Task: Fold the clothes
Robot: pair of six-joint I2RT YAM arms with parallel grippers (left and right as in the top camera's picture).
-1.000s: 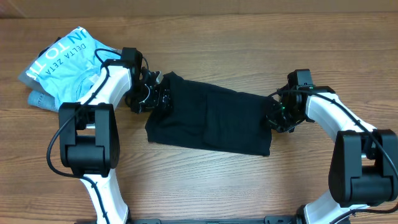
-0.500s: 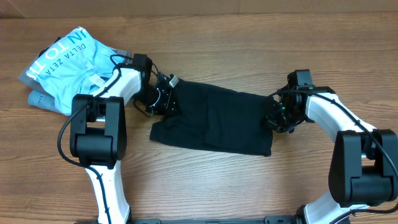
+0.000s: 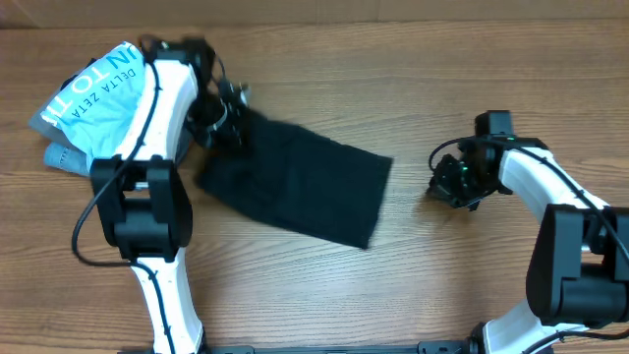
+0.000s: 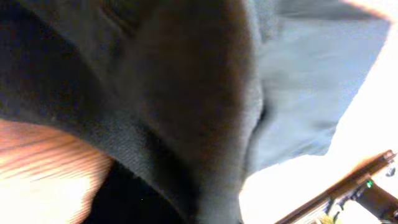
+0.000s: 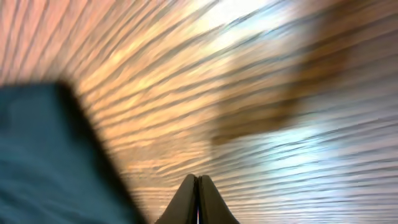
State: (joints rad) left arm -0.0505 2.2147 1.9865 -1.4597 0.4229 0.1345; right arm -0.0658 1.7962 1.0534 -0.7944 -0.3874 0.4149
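Note:
A black garment (image 3: 295, 182) lies slanted on the wooden table, left of centre. My left gripper (image 3: 236, 126) is shut on its upper left corner. In the left wrist view the black garment (image 4: 155, 93) covers much of the frame and hides the fingers. My right gripper (image 3: 444, 187) is shut with nothing in it, over bare wood a little to the right of the garment's right edge. The right wrist view shows that gripper (image 5: 198, 196) with both fingers pressed together and the garment's edge (image 5: 50, 162) at the lower left.
A light blue printed shirt (image 3: 103, 98) lies bunched at the table's far left, behind my left arm. A small grey piece of cloth (image 3: 59, 155) sticks out beneath it. Bare wood (image 3: 442, 275) runs along the front and right.
The left gripper shut on the garment's corner and dragged it left and back. The garment slid away from the right gripper, which now stands apart from it.

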